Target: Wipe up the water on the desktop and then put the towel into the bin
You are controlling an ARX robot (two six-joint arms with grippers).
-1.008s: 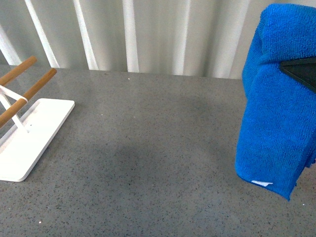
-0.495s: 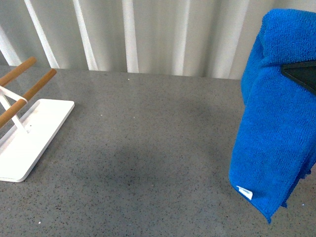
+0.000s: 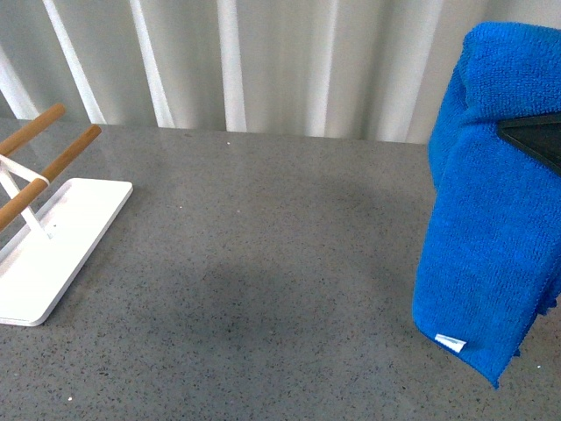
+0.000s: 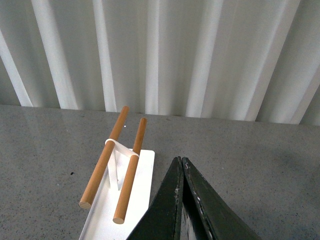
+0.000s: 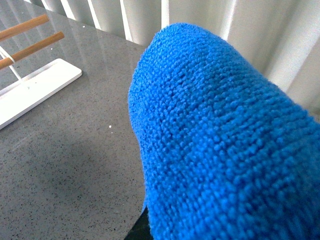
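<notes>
Setting: looked like a staged test station dressed as a household worktop; the exact room type could not be told.

Evidence:
- A wide, dark grey, speckled, stone-like counter (image 3: 263, 263) filled the scene.
- It carried a white flat-based rack (image 3: 61, 237) with two wooden rods (image 3: 66, 153), of the domestic towel-holder sort.
- Behind the rack, along the counter's far edge, a white pleated curtain (image 3: 263, 61) closed off the whole background.
- Well to the right of the rack hung a bright blue microfibre towel (image 3: 491, 237), which added to the home-cleaning look.
</notes>
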